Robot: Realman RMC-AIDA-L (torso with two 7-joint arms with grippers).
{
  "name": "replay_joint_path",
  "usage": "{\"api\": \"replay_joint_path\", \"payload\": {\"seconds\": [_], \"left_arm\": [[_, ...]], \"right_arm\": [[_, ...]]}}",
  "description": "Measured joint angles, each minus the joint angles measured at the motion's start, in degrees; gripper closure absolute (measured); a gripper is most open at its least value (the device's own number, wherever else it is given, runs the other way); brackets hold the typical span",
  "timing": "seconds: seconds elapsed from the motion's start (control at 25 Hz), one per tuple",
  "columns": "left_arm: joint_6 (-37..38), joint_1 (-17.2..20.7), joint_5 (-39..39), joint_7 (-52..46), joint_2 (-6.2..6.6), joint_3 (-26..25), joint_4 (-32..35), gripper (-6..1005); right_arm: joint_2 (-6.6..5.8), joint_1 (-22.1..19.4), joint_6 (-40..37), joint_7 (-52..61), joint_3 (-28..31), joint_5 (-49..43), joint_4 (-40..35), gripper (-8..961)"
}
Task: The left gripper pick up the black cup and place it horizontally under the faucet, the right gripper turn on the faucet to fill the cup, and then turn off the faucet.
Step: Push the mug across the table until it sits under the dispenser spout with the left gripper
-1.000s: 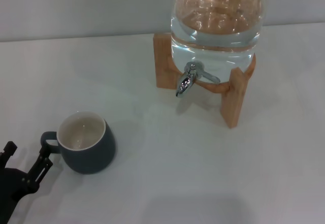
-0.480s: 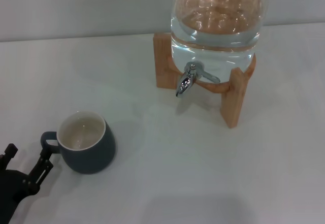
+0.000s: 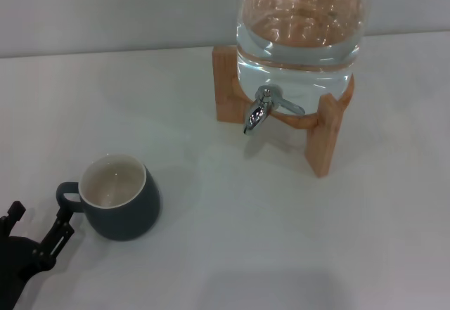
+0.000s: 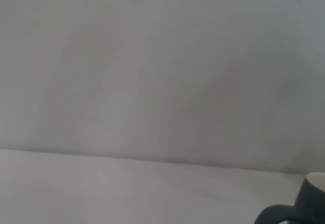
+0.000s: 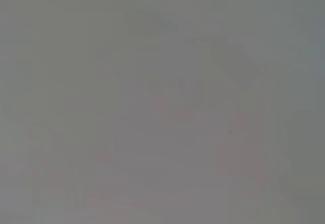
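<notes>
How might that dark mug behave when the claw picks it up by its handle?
The black cup looks like stiff glazed ceramic, so probably slippery and breakable if dropped. It looks empty, so likely fairly light, though gripped by its small loop handle it may swing or tilt. Squat and wide, it seems unlikely to tip if the left claw nudges it.

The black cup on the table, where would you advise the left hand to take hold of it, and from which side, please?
Probably by the loop handle, coming from the robot's left. The black cup stands upright with that handle pointing toward the left hand, whose open fingers sit just beside it. The squat, rounded body looks wide for those fingers, so the handle or the rim wall next to it seems safer.
</notes>
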Motion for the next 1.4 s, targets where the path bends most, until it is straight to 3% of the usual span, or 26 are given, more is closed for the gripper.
{"api": "replay_joint_path", "payload": {"seconds": [1.4], "left_arm": [[0.69,-1.57,-0.28,0.0,-0.02,-0.88,0.05,137]], "right_arm": [[0.0,-0.01,0.0,-0.09,0.0,0.0,-0.06,111]]}}
